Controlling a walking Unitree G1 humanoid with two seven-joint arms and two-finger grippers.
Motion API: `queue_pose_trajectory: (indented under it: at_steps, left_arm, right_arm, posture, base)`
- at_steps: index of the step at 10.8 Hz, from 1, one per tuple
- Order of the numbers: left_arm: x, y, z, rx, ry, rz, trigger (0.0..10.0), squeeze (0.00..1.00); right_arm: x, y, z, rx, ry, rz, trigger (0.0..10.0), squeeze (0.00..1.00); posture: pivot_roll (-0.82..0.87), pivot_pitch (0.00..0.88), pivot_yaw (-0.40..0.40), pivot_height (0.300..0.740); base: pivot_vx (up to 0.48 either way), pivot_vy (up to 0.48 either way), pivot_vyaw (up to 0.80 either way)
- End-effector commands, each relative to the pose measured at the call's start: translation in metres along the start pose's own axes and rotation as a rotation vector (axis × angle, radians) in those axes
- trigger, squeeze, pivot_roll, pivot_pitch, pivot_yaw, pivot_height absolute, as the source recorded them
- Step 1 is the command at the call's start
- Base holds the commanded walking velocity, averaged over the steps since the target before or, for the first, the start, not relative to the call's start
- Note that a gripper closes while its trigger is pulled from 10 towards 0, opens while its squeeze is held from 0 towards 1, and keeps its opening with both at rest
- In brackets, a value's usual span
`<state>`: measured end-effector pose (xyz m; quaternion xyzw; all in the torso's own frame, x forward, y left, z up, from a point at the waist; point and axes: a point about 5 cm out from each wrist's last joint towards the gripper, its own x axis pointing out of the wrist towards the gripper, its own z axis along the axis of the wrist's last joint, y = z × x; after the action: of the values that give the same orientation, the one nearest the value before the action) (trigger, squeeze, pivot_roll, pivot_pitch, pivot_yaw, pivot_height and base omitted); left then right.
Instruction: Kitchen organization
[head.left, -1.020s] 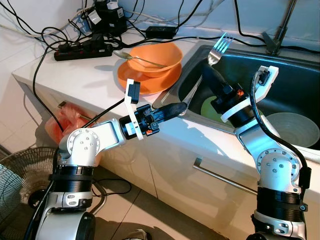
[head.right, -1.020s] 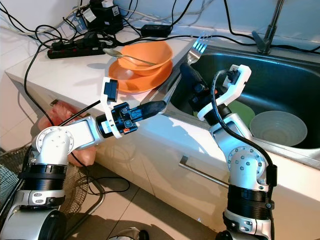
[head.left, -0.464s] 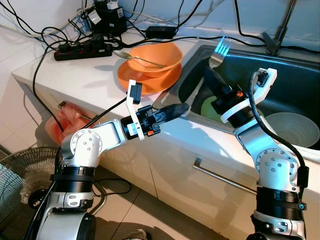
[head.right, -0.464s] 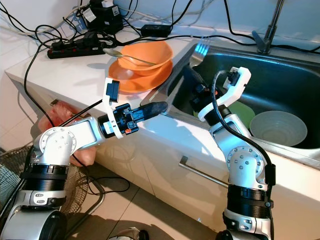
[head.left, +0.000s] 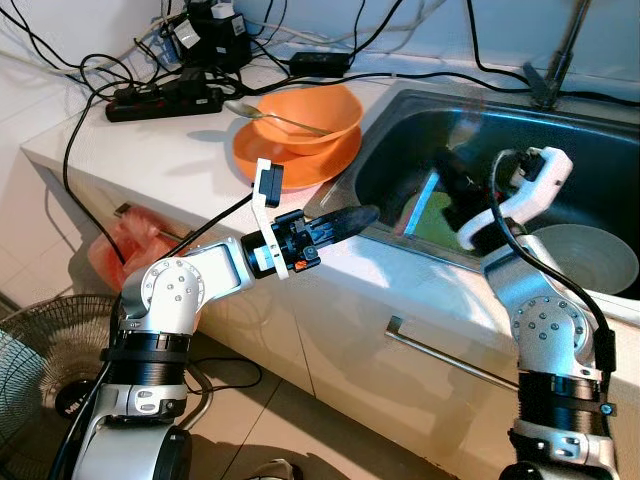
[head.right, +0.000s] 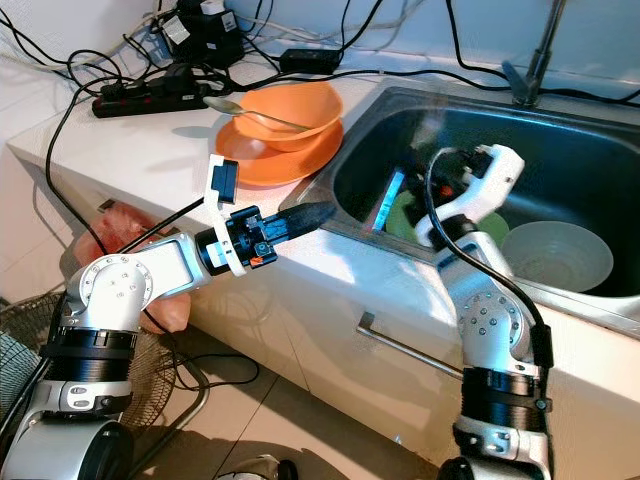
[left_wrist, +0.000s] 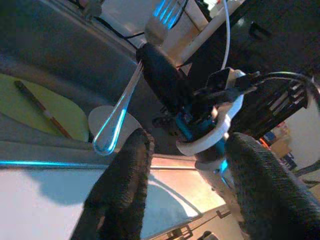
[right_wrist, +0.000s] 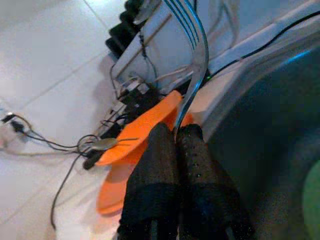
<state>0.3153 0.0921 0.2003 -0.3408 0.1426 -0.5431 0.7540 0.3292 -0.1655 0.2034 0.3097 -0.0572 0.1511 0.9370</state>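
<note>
My right gripper (head.left: 452, 172) is low over the steel sink (head.left: 385, 120), shut on a metal fork (head.left: 420, 200) that shows as a blurred streak slanting down toward a green plate (head.left: 437, 218) on the sink floor. In the right wrist view the fingers (right_wrist: 160, 165) pinch the fork (right_wrist: 192, 45) at its handle, tines pointing away. My left gripper (head.left: 350, 217) hovers open at the sink's near-left rim, holding nothing; its wrist view looks across at the fork (left_wrist: 117, 120) and the right gripper. An orange bowl (head.left: 310, 118) holding a spoon (head.left: 272, 116) sits on an orange plate (head.left: 300, 165) on the counter.
A pale bowl (head.left: 585, 255) rests in the sink's right part, with the faucet (head.left: 560, 55) behind it. A power strip (head.left: 165, 100) and tangled cables crowd the counter's back. Below are a drawer handle (head.left: 450, 360), a red bag (head.left: 125, 240) and a floor fan (head.left: 40, 370).
My right gripper has swung right and down into the sink, carrying the fork along at much the same slant, tines still up. The left gripper crept slightly toward the sink.
</note>
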Motion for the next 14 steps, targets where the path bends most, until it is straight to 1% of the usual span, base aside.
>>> queue_pose_trajectory:
  at_steps: [1,3,4,5,6,7,8,9,10,11,12,13,14]
  left_arm:
    - [-0.004,0.001,0.000,0.015,0.002,0.015,10.0,1.00]
    - [-0.003,0.002,0.001,0.028,0.009,0.025,10.0,1.00]
    - [-0.004,0.002,0.000,0.030,0.013,0.027,10.0,1.00]
    - [-0.005,0.002,0.001,0.035,0.015,0.036,10.0,1.00]
    - [-0.007,0.005,0.002,0.053,0.007,0.066,10.0,1.00]
    - [-0.007,0.007,0.003,0.061,0.000,0.091,10.0,1.00]
    - [-0.009,0.012,0.005,0.088,-0.014,0.143,10.0,1.00]
    - [-0.011,0.015,0.006,0.113,-0.025,0.182,10.0,1.00]
    - [-0.011,0.016,0.007,0.124,-0.030,0.197,10.0,1.00]
    - [-0.013,0.019,0.009,0.156,-0.032,0.235,10.0,1.00]
    - [-0.014,0.020,0.009,0.165,-0.035,0.247,10.0,1.00]
    - [-0.014,0.022,0.011,0.186,-0.037,0.268,10.0,1.00]
    - [-0.015,0.023,0.013,0.205,-0.043,0.287,10.0,1.00]
  right_arm:
    - [0.004,-0.002,0.005,-0.047,-0.027,-0.032,0.0,0.00]
    - [0.005,-0.010,0.005,-0.161,-0.034,-0.087,0.0,0.00]
    - [0.005,-0.014,0.003,-0.250,-0.027,-0.121,0.0,0.00]
    - [0.004,-0.020,0.000,-0.368,-0.007,-0.160,0.0,0.00]
    - [0.003,-0.028,-0.004,-0.460,0.015,-0.200,0.0,0.00]
    - [0.003,-0.030,-0.005,-0.470,0.019,-0.207,0.0,0.00]
    - [0.002,-0.035,-0.007,-0.496,0.028,-0.227,0.0,0.00]
    - [0.001,-0.043,-0.008,-0.581,0.041,-0.259,0.0,0.00]
    - [0.001,-0.046,-0.009,-0.606,0.045,-0.276,0.0,0.00]
    - [-0.001,-0.052,-0.009,-0.677,0.051,-0.311,2.9,0.00]
    - [-0.001,-0.054,-0.009,-0.687,0.056,-0.323,10.0,0.00]
    - [-0.001,-0.055,-0.009,-0.690,0.061,-0.331,10.0,0.00]
    - [0.001,-0.054,-0.009,-0.721,0.049,-0.314,10.0,0.00]
  posture:
    - [0.05,0.035,0.122,0.740]
    - [0.06,0.035,0.124,0.740]
    - [0.06,0.035,0.125,0.740]
    - [0.06,0.036,0.125,0.740]
    - [0.06,0.036,0.125,0.740]
    - [0.06,0.036,0.125,0.740]
    - [0.06,0.035,0.122,0.740]
    - [0.07,0.035,0.122,0.740]
    - [0.07,0.035,0.122,0.740]
    - [0.07,0.034,0.121,0.740]
    - [0.07,0.034,0.120,0.740]
    - [0.07,0.034,0.120,0.740]
    - [0.07,0.033,0.119,0.740]
  base:
    - [0.000,0.000,0.00]
    - [0.000,0.000,0.00]
    - [0.000,0.000,0.00]
    - [0.000,0.000,0.00]
    - [0.000,0.000,0.00]
    - [0.000,0.000,0.00]
    - [0.000,0.000,0.00]
    - [0.000,0.000,0.00]
    - [0.000,0.000,0.00]
    - [0.000,0.000,0.00]
    - [0.000,0.000,0.00]
    - [0.000,0.000,0.00]
    - [0.000,0.000,0.00]
